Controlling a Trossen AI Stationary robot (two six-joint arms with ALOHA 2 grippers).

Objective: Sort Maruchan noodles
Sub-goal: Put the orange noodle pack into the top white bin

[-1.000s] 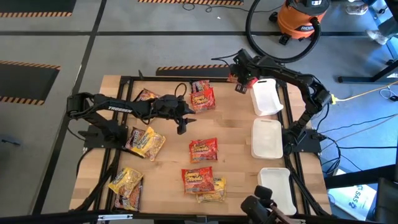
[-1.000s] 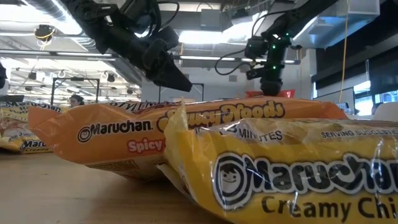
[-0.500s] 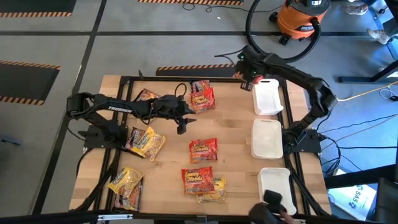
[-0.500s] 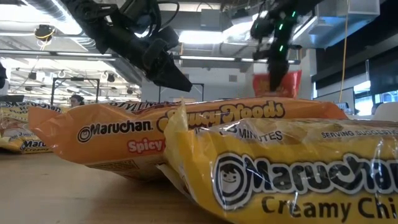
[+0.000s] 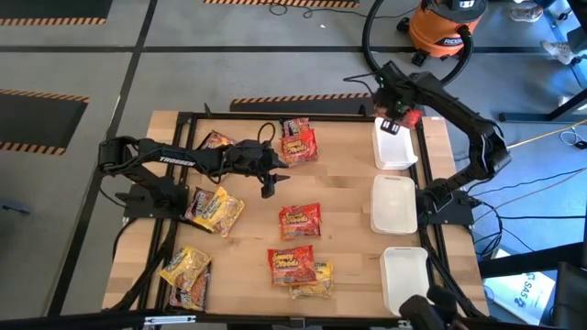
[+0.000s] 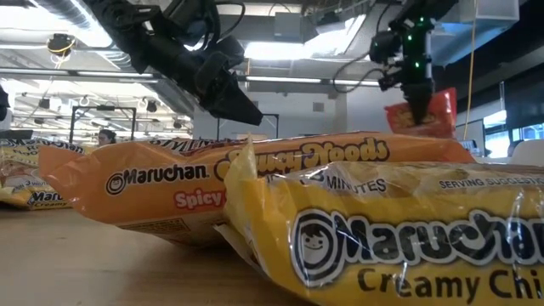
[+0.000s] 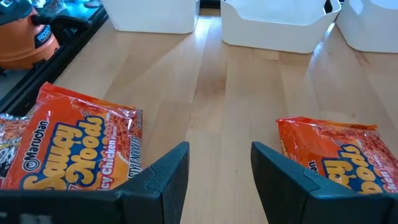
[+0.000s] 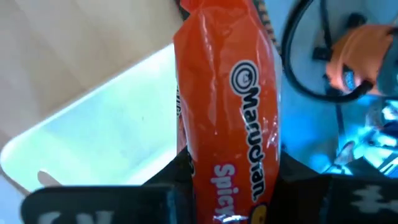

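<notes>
Right end effector (image 5: 401,120) grips a glossy red noodle packet (image 8: 231,106) above a white plastic tray (image 5: 393,148). Left end effector (image 7: 219,171) released over the wooden desk (image 5: 344,188), red packets either side

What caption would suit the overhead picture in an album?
Right gripper holds a red noodle packet over the far white tray; left gripper hovers open among packets.
</notes>
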